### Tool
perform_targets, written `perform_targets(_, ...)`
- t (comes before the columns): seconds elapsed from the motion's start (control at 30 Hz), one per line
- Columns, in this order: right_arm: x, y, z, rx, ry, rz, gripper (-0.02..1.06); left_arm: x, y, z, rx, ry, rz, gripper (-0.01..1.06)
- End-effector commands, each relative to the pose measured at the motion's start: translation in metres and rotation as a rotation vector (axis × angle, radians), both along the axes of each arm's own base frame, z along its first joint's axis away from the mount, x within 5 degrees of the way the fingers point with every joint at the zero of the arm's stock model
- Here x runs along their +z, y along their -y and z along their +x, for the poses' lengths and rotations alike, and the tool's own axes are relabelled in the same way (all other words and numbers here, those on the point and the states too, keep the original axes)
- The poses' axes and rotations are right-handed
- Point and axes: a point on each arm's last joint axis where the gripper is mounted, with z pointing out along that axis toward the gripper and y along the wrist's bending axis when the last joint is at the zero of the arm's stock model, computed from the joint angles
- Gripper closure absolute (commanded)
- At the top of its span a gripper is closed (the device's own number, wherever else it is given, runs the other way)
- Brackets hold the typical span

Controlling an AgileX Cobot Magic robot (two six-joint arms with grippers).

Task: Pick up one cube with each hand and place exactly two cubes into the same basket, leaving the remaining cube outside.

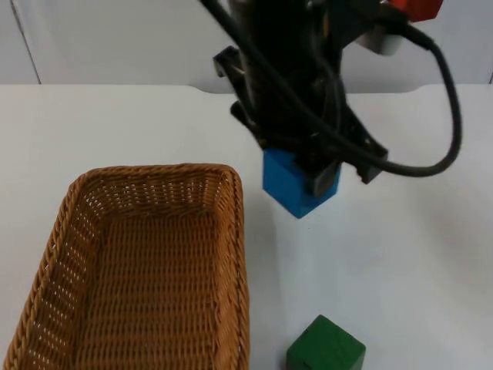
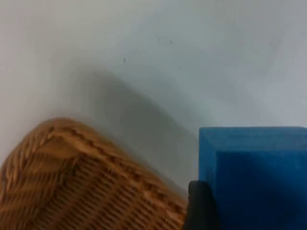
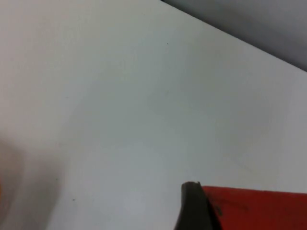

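Two cubes lifted, none yet in the basket [image 1: 154, 262]. Blue cube [image 1: 299, 183] clamped in the left gripper [image 1: 304, 179], held in the air just beside the basket's far right corner, not over its inside; from the left wrist, a black fingertip [image 2: 201, 206] pressed flat against the cube's side, basket rim close by below. Red cube [image 3: 259, 208] gripped by the right gripper [image 3: 225, 211], a fingertip tight against its edge in the right wrist view; high up and well beyond the basket's far end, over bare table [image 3: 120, 96]. Green cube [image 1: 326, 348] resting on the table just right of the basket's near right corner, touched by nothing. Judged about halfway: both picks done, both drops left. Blue likely first, needing only a short shift over the rim; red with farther to travel. Green to be left alone.
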Motion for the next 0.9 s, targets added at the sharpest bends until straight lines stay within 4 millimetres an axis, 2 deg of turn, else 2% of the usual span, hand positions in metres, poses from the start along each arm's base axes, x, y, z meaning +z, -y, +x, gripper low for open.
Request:
perform_targets(0.0, 0.011, -0.006, -0.007, 0.048, 0.004, 0.047, 1.05, 0.002, -0.01, -0.008, 0.029, 0.023, -0.014, 1.05)
perform_targets(0.33, 0.009, -0.012, -0.013, 0.123, -0.051, 0.073, 1.05, -0.005, -0.03, -0.024, 0.053, 0.004, 0.045, 1.05)
perform_targets(0.53, 0.008, -0.021, -0.019, 0.16, -0.065, 0.053, 1.05, 0.0, -0.042, -0.031, 0.072, 0.024, 0.055, 1.05)
perform_targets(0.7, 0.009, -0.048, -0.032, 0.234, -0.057, 0.047, 1.05, 0.001, -0.067, -0.043, 0.145, 0.087, 0.109, 1.05)
perform_targets(0.73, 0.009, -0.048, -0.032, 0.234, -0.057, 0.047, 1.05, 0.001, -0.067, -0.043, 0.145, 0.087, 0.109, 1.05)
perform_targets(0.87, 0.008, -0.07, -0.044, 0.291, -0.059, 0.041, 1.05, -0.002, -0.081, -0.054, 0.17, 0.09, 0.127, 1.05)
